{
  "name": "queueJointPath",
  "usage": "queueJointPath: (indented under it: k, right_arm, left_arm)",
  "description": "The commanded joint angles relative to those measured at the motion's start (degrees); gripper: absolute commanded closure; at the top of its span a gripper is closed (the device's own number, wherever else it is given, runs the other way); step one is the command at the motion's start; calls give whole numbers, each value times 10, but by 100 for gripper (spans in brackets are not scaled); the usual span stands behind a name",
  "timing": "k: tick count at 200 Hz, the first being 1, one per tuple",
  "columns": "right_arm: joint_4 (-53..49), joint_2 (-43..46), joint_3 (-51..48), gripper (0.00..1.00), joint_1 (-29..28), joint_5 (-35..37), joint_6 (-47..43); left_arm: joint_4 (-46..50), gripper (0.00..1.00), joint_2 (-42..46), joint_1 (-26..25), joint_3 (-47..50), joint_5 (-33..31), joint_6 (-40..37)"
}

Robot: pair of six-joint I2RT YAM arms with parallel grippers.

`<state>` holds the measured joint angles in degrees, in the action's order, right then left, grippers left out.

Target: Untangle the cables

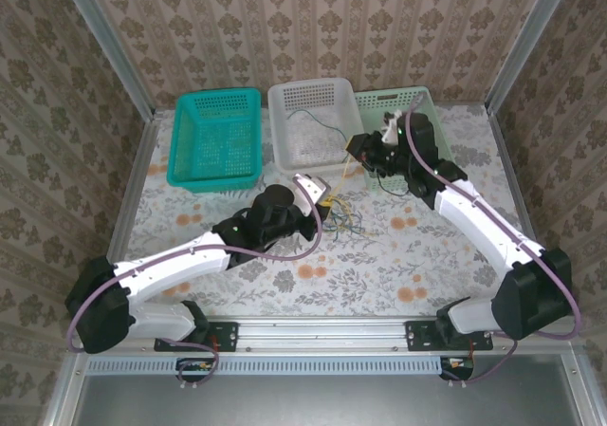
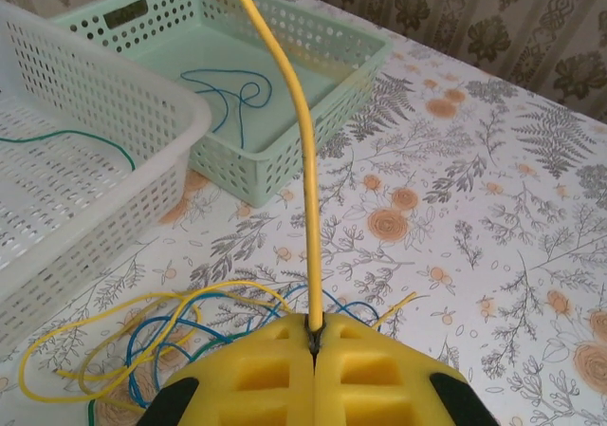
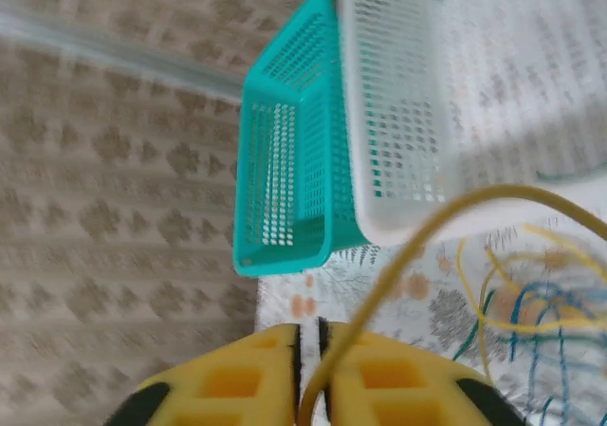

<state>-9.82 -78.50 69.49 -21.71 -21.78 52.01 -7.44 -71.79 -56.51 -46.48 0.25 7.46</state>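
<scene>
A taut yellow cable point(image 2: 305, 160) rises from my left gripper point(image 2: 314, 329), whose jaws are shut on it well above the table. Beside that gripper lies a tangle of yellow, blue and dark green cables point(image 2: 142, 336), seen from above as the tangle point(image 1: 343, 219). The same yellow cable point(image 1: 341, 175) runs from the left gripper point(image 1: 325, 201) up to my right gripper point(image 1: 358, 149), held higher near the white basket's front corner. In the right wrist view the yellow cable point(image 3: 398, 255) curves down into the narrow slit of the right gripper point(image 3: 308, 329), which is closing on it.
Three baskets stand in a row at the back: teal point(image 1: 216, 99), white point(image 1: 313, 89) with a green cable point(image 2: 66, 137) inside, and pale green point(image 1: 394, 92) with a blue cable point(image 2: 237, 94) inside. The flowered table point(image 2: 493, 208) stretches to the right.
</scene>
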Motion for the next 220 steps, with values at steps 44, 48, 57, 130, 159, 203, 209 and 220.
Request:
queueJointPath:
  k: [44, 48, 57, 130, 159, 203, 209, 220]
  right_arm:
    - [-180, -32, 165, 100, -134, 110, -260]
    - [-184, -31, 169, 100, -143, 120, -268]
    - [-189, -29, 173, 100, -163, 141, -279]
    - [-196, -16, 150, 66, -188, 237, -293]
    - [-144, 19, 97, 30, -76, 107, -184]
    - [68, 19, -48, 21, 38, -72, 58]
    - [82, 17, -56, 20, 40, -77, 75]
    - [96, 11, -63, 20, 45, -85, 108]
  left_arm:
    - [17, 100, -52, -3, -44, -6, 25]
    - [17, 100, -53, -1, -44, -8, 29]
    - [19, 100, -55, 2, -44, -13, 39]
    - [10, 100, -42, 12, -43, 1, 41]
    - [3, 100, -15, 11, -14, 5, 39]
    - [1, 100, 13, 11, 5, -4, 37]
    - [1, 100, 13, 11, 5, -4, 35]
    - [1, 100, 11, 10, 3, -6, 34]
